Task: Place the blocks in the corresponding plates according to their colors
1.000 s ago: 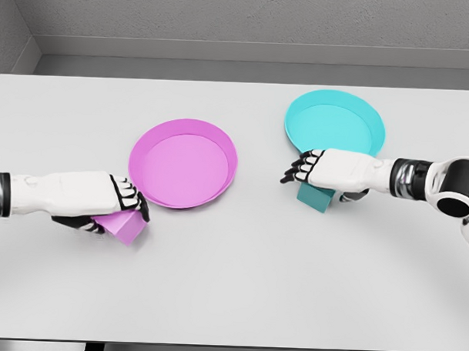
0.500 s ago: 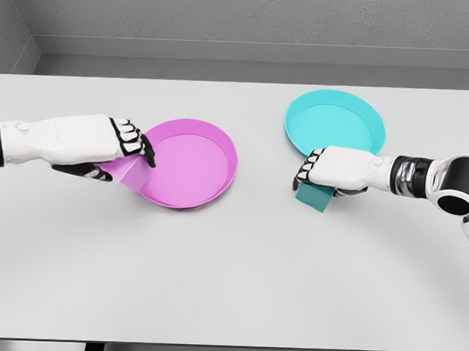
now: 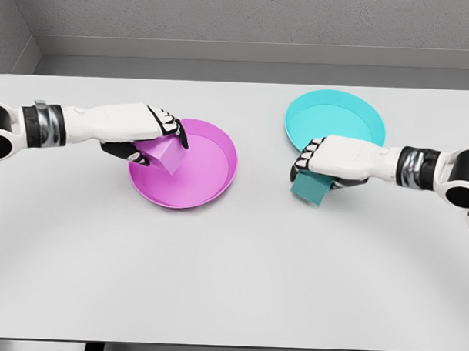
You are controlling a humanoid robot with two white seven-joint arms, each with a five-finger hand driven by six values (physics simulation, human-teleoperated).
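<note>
Both arms run off the side edges; each robot hand partly covers its block

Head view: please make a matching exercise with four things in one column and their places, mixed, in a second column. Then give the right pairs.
Things:
1. pink block
2. teal block
3. pink plate
4. teal plate

Places:
A. far right part of the table
B. in the right hand, near the teal plate's front rim
C. left of the middle
D. in the left hand, over the pink plate

Pairs: 1-D, 2-B, 3-C, 4-A
</note>
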